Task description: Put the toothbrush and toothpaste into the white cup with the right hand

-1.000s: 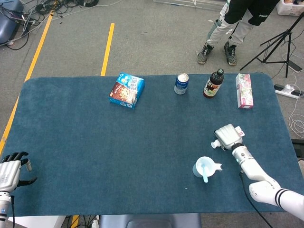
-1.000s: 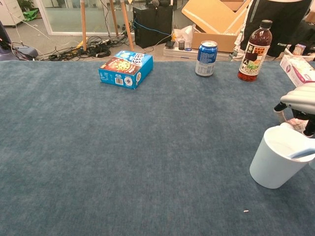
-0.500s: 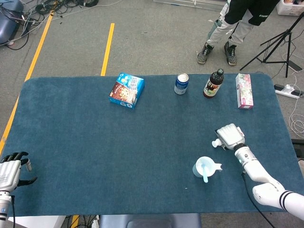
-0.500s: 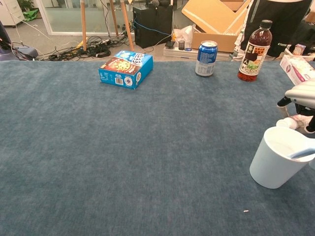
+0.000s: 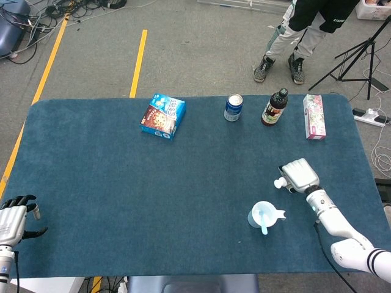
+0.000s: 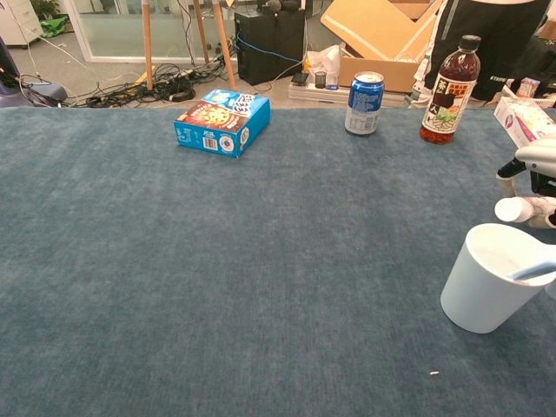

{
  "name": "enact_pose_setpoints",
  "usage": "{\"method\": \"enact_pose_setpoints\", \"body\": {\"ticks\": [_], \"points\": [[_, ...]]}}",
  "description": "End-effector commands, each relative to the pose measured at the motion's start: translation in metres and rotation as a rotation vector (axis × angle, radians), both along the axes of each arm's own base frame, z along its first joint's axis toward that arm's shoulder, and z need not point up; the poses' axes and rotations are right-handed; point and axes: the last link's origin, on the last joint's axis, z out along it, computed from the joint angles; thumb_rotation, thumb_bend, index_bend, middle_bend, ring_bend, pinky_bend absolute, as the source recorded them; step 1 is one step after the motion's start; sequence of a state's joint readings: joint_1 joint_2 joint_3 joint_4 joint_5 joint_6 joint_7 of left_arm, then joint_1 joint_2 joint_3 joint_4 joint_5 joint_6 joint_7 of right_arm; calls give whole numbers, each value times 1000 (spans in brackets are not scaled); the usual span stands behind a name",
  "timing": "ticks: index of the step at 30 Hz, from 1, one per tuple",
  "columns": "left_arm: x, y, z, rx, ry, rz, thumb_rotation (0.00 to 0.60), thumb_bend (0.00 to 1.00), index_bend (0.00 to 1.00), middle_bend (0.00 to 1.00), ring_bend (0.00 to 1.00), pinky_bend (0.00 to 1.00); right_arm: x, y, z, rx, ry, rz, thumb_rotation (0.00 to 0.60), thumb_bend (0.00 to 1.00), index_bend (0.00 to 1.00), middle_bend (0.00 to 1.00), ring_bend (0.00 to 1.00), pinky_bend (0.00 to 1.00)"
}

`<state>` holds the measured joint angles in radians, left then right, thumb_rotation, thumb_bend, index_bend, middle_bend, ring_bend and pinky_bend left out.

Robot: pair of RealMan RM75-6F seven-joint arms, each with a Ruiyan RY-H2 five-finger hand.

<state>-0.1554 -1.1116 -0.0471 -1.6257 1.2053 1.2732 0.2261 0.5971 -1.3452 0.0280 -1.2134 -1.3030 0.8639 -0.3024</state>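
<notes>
The white cup near the table's front edge holds the toothbrush. The right hand grasps the toothpaste just behind the cup. The left hand hovers released at the front left corner.

White boxy shell on the right hand, running into a slim white forearm with a dark-banded wrist and a black cable alongside. Left hand silver-backed, black fingers, down at the corner.

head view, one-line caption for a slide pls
Right hand holds the toothpaste beside the white cup, toothbrush already inside.
</notes>
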Motion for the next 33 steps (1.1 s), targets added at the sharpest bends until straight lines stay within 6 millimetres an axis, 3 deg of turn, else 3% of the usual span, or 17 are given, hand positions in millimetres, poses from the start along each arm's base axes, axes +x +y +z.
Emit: {"method": "enact_pose_setpoints", "body": {"ticks": [1,14,33], "points": [[0,0,0,-1,1,1,600,0,588,252,190,201,0,2,4,-8,-11,3,600,192,663,1000,1000,1000],[0,0,0,0,3,2,600,0,588,252,190,201,12,8,30,-68,-89,32,600,195,668,1000,1000,1000],[0,0,0,0,2,2,600,0,588,252,190,201,25,15,51,-111,-153,63,600,201,670,1000,1000,1000]]}}
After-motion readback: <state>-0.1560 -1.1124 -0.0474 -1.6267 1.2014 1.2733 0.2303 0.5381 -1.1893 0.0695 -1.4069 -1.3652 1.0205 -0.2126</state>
